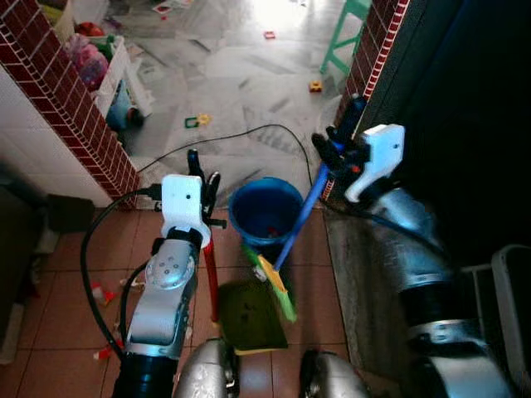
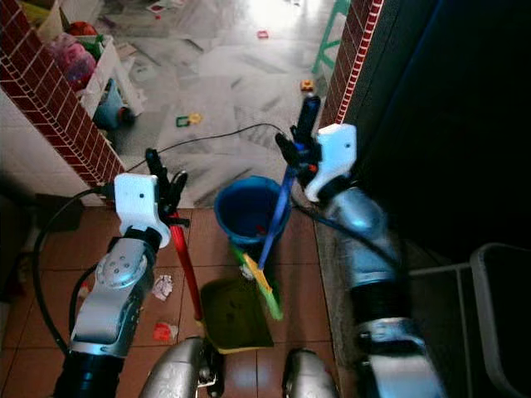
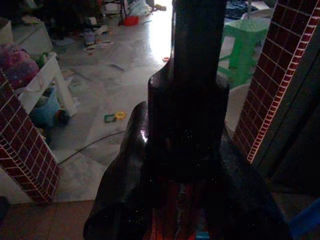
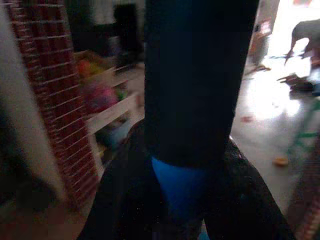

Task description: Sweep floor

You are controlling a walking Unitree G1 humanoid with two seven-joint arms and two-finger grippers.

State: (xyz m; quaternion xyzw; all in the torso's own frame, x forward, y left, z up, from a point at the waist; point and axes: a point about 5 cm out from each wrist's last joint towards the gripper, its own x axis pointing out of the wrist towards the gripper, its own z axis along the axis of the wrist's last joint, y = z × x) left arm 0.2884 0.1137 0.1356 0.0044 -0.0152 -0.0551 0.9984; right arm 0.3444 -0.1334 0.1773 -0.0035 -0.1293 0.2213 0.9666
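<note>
I have both arms up in front of me over the terracotta tile floor (image 1: 66, 274). My left gripper (image 1: 202, 184) is clenched round the red handle (image 1: 211, 278) of the dustpan (image 1: 249, 313), which sits flat on the tiles just ahead of my feet, its olive tray facing up. My right gripper (image 1: 336, 151) is grasping the broom (image 1: 299, 217) near the top of its blue shaft, where a black grip begins; the shaft slants down and to the left, and its yellow-green head (image 1: 276, 286) rests on the right edge of the dustpan. Just beyond the dustpan, between the two handles, stands a blue bucket (image 1: 265, 210).

Scraps of litter (image 2: 162, 287) lie on the tiles to the left of the dustpan, near my left arm. A black cable (image 1: 241, 137) curls across the grey marble floor (image 1: 224, 75) farther off, where small toys (image 1: 197, 121) are scattered. A brick pillar (image 1: 62, 99) rises on the far left, another on the far right beside a green stool (image 1: 344, 33).
</note>
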